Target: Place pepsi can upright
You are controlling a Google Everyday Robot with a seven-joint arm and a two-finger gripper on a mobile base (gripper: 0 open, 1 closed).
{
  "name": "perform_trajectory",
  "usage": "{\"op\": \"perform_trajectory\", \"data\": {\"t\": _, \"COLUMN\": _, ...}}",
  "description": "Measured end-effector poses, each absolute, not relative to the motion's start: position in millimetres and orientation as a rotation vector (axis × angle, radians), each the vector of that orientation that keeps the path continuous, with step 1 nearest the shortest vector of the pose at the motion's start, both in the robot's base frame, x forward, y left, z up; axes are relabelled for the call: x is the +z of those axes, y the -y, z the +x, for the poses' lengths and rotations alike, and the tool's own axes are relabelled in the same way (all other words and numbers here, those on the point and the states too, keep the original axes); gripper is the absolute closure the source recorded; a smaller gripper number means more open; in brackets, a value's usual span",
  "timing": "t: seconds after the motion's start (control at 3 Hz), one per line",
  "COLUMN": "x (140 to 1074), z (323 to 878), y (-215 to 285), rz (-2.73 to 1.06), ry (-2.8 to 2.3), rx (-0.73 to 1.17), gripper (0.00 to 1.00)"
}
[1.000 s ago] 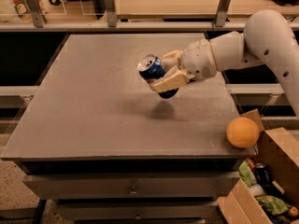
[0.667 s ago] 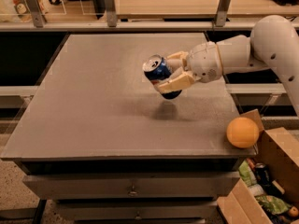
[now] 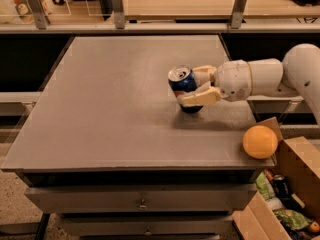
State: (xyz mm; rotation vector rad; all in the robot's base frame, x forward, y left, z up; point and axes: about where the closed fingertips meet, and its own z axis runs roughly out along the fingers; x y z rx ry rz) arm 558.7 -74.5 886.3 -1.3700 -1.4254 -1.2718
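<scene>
The pincer [image 3: 192,86] is clamped across the pepsi can [image 3: 183,87], one pale finger behind the can and the other in front of it. Compared with a second ago, pincer and can have shifted rightward across the table [image 3: 115,99] and sit a little lower. The can now stands more nearly upright. Its silver top still leans somewhat to the left and toward the camera. Its dark base is down at the table surface, though I cannot tell whether it is touching or just above. The white arm [image 3: 260,76] reaches in from the right, roughly level with the can.

The can is right of the table's centre, nearer the right edge than the left, and set back from the front edge. To its left and behind it the grey surface runs open to the left and far edges. To the front right, an orange [image 3: 260,142] sits close to the table's front right corner, apart from the can and below the arm. It has not moved. Just past that corner stands an open cardboard box [image 3: 301,160] with mixed items inside, including a darker can.

By count, the table carries one pepsi can and one orange, and one pincer works over it. One cardboard box stands beside the table.
</scene>
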Motion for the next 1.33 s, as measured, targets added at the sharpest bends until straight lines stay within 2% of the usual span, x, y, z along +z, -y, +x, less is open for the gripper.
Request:
{"op": "perform_trajectory", "data": {"t": 0.33, "x": 877.8, "z": 554.8, "y": 87.2, "rz": -1.328, "ry": 1.335, "rx": -1.325, "gripper": 0.83}}
{"op": "perform_trajectory", "data": {"t": 1.33, "x": 873.4, "z": 555.8, "y": 102.3, "rz": -1.264, "ry": 1.233, "rx": -1.351, "gripper": 0.12}}
